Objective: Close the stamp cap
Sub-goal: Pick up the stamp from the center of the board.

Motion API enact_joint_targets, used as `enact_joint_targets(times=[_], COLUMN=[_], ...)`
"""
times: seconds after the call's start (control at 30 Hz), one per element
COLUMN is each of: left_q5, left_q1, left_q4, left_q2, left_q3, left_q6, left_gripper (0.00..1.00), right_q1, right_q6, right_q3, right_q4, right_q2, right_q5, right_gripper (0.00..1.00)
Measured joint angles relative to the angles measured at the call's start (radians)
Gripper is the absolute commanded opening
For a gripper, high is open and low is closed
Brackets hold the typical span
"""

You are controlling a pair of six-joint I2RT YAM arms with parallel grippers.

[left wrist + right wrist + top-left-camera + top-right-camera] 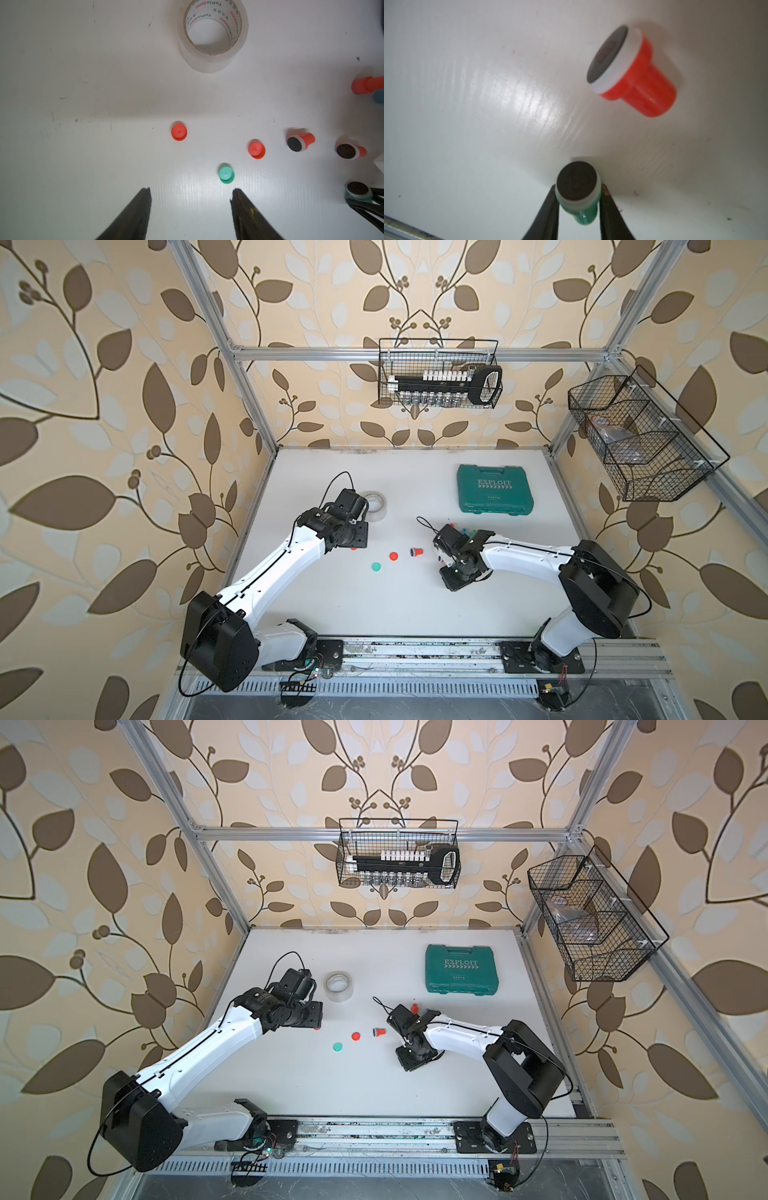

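My right gripper (578, 196) is shut on a green stamp (577, 185) and holds it just above the table, its dark pad facing the camera with no cap on. A green cap (226, 174) (377, 567) lies on the white table ahead of my left gripper (190, 194), which hangs open and empty. Two red caps (179, 132) (256, 149) lie near it. An uncapped red stamp (633, 72) (416, 551) lies on its side beside the held stamp. Another uncapped red stamp (351, 151) lies further left.
A roll of clear tape (213, 35) stands beyond the caps, close to the left wrist. A green tool case (496, 488) sits at the back right. A red (365, 85) and a blue stamp stand near the right arm. Wire baskets (440, 373) hang on the walls.
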Motion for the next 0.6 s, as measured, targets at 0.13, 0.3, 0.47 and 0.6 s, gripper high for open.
enact_joint_targets(times=[0.13,0.3,0.47,0.6], left_q5=[0.007,0.007,0.007,0.007], left_q1=[0.000,0.000,0.000,0.000], left_q4=[0.000,0.000,0.000,0.000], left_q2=[0.001,0.002,0.008,0.010], left_q3=[0.000,0.000,0.000,0.000], left_q6=[0.000,0.000,0.000,0.000], left_gripper=[0.64,0.64,0.64,0.64], right_q1=[0.014,0.029,0.031,0.031], right_q6=[0.010,0.021,0.035,0.046], right_q3=[-0.018,-0.043,-0.045,-0.049], right_q4=[0.012,0.031,0.041,0.055], right_q2=[-0.034,-0.056,-0.056,-0.056], right_q5=[0.022,0.033,0.039,0.040], right_gripper=[0.27,0.26,0.24,0.21])
